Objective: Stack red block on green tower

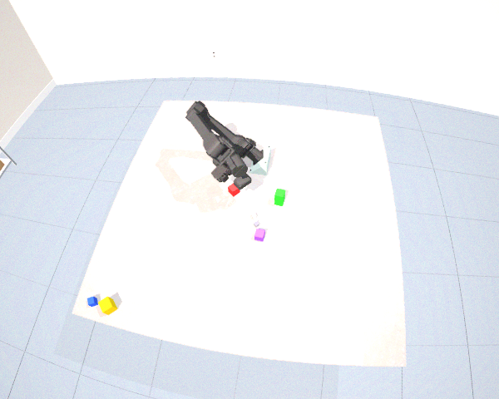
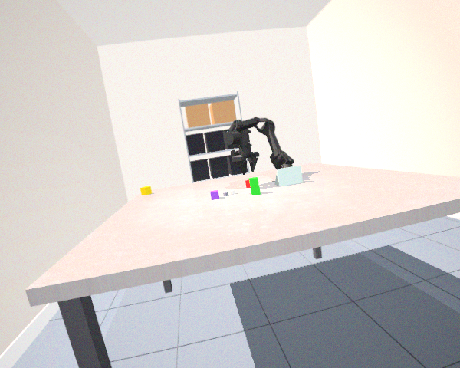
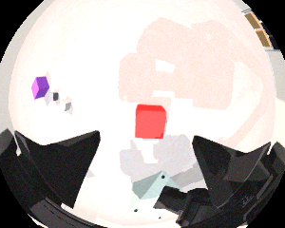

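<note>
In the wrist view the gripper (image 3: 145, 152) hangs above the table (image 2: 261, 225) with its two fingers wide apart and nothing between them. The red block (image 3: 150, 121) lies on the table at about 12 o'clock from the midpoint of the fingers, just ahead and not yet between them. The step in hand seems to be the approach for the pick. Next, the gripper likely needs to advance a little, descend around the block and close. Farther, in the top view, the green tower (image 1: 279, 196) stands upright at 3 o'clock from the red block, near but apart.
</note>
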Robot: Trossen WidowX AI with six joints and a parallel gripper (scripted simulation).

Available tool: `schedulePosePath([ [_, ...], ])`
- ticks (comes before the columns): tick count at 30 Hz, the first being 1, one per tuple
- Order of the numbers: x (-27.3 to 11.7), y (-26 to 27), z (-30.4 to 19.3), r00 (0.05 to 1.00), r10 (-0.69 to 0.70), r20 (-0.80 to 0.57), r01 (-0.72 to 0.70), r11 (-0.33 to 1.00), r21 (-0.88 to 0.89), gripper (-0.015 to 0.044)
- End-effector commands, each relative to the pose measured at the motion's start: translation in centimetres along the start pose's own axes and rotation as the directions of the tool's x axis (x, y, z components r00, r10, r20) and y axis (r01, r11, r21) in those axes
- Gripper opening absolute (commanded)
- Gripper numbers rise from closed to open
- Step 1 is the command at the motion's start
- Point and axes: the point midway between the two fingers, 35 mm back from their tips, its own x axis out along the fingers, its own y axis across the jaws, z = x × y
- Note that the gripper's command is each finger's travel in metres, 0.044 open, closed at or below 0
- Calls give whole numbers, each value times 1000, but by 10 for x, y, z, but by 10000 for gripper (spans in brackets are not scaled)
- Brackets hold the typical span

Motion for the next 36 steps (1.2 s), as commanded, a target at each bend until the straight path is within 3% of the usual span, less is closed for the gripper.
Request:
schedulePosePath([
  [1,20,-4,0,1000,-9,3,9,1000,-4,440],
  [36,64,-4,-1,1000,-10,4,10,1000,-3,440],
])
